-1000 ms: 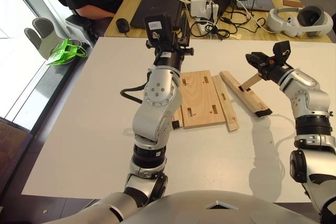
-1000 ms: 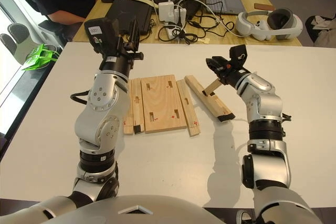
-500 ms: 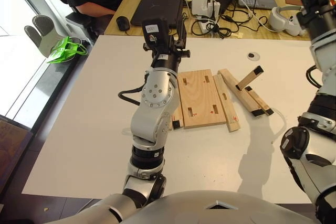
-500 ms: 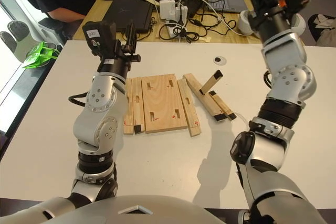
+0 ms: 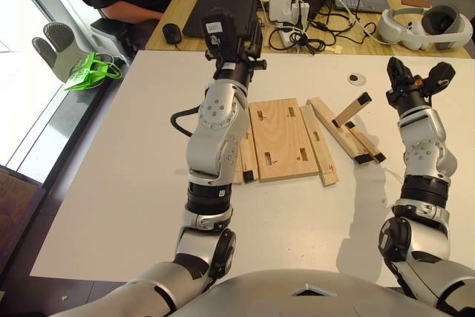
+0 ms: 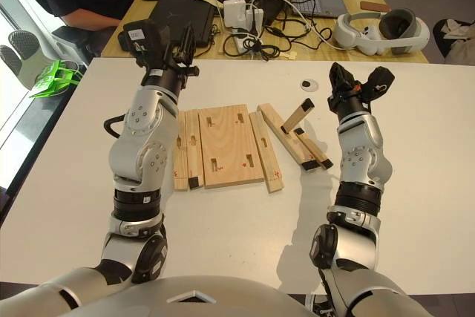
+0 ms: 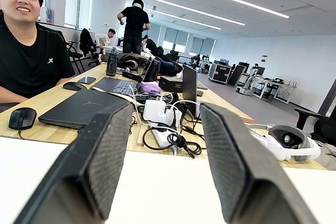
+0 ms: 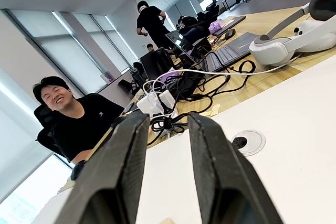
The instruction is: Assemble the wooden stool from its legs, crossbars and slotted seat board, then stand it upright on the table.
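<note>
The slotted seat board [image 5: 278,139] lies flat mid-table. Two wooden strips [image 5: 245,155] lie along its left edge and one strip [image 5: 320,148] along its right. Farther right lies a slanted leg [image 5: 335,127] with a short dark-tipped crossbar [image 5: 352,110] standing tilted up from it, and another dark-tipped piece [image 5: 367,146] beside it. My left gripper [image 5: 234,31] is held high over the table's far side, open and holding nothing, its fingers [image 7: 100,166] spread. My right gripper [image 5: 413,79] hangs right of the pieces, open, clear of the crossbar, its pads [image 8: 113,177] apart.
A round cable grommet [image 5: 358,78] sits in the white table [image 5: 111,183] behind the pieces. Beyond the far edge is a wooden desk with a laptop [image 5: 223,7], power strip and cables [image 5: 297,16], and a white headset [image 5: 427,27]. A person sits there.
My right gripper let go of the short crossbar, swung up high, then came down to the right of the pieces. The crossbar stays tilted on the leg. The left arm shifted slightly.
</note>
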